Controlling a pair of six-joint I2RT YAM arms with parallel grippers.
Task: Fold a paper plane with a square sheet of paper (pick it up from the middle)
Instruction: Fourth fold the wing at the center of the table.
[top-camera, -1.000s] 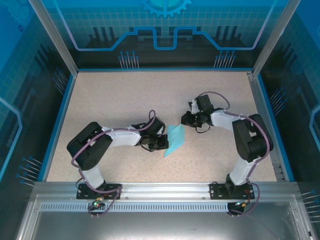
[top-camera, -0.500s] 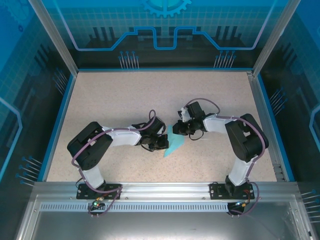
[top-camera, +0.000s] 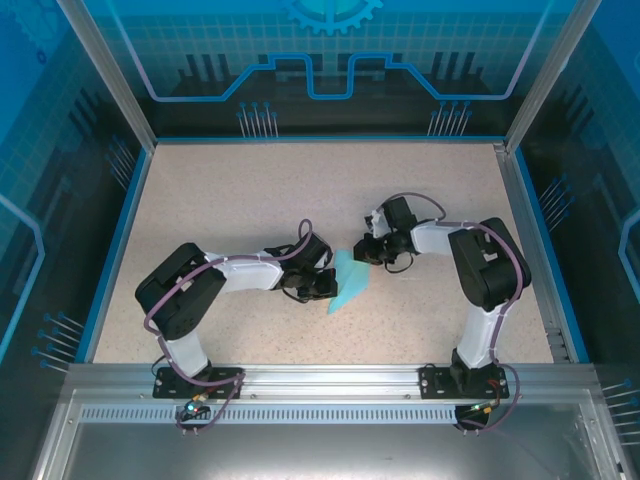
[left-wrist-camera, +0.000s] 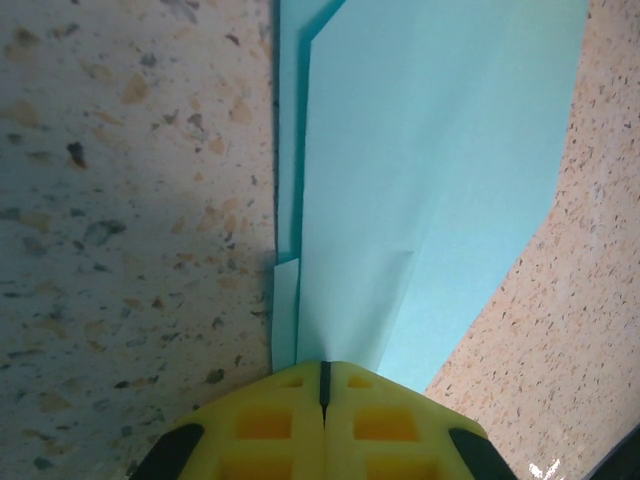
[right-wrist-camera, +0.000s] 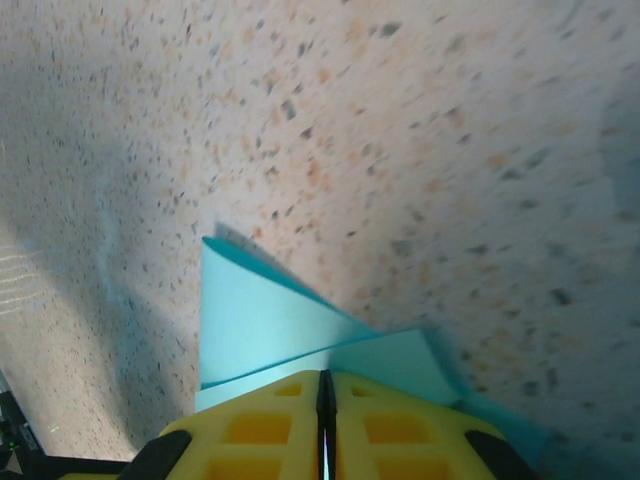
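One gripper clamps the folded sheet of paper (top-camera: 352, 282) at the middle of the table (top-camera: 230, 200). We see the left gripper (top-camera: 325, 287) with its fingers pressed together on the sheet's left edge, and the right gripper (top-camera: 358, 254) slightly open at its far end. The long axis runs far to near, slanting slightly left, narrow tip pointing toward the near edge
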